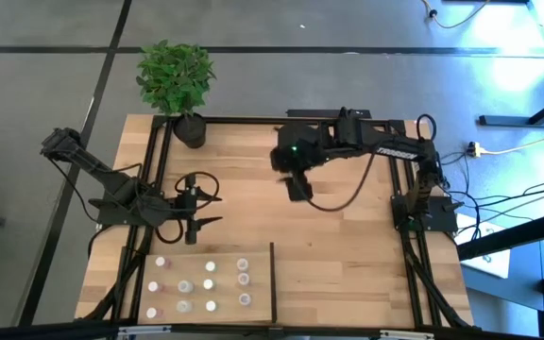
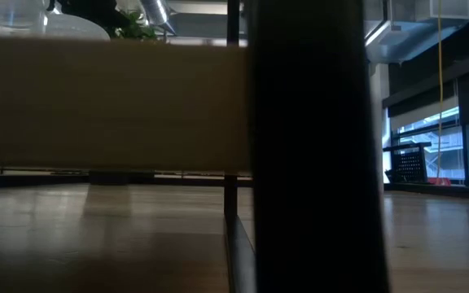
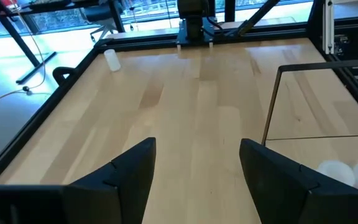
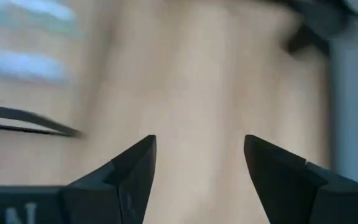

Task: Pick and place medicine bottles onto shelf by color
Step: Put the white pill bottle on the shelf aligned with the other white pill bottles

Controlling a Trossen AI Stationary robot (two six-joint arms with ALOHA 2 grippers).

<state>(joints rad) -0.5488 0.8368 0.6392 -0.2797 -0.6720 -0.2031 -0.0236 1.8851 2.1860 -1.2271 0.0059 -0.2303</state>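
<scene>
Nearest us, we see the medicine bottles (image 1: 201, 286) standing in rows on the shelf (image 1: 258, 279) at the table's (image 1: 348, 255) front left. Just behind them, the left gripper (image 1: 206, 210) hovers with jaws wide and empty. Farther back, the right gripper (image 1: 298, 188) hangs mid-table, jaws spread and empty too.

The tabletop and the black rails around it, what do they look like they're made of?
Tabletop: light wood, seemingly glued narrow planks, with visible grain and a soft satin sheen. Rails: thin, straight, matte black bars, probably painted or anodized metal, though the pictures can't confirm it.
</scene>
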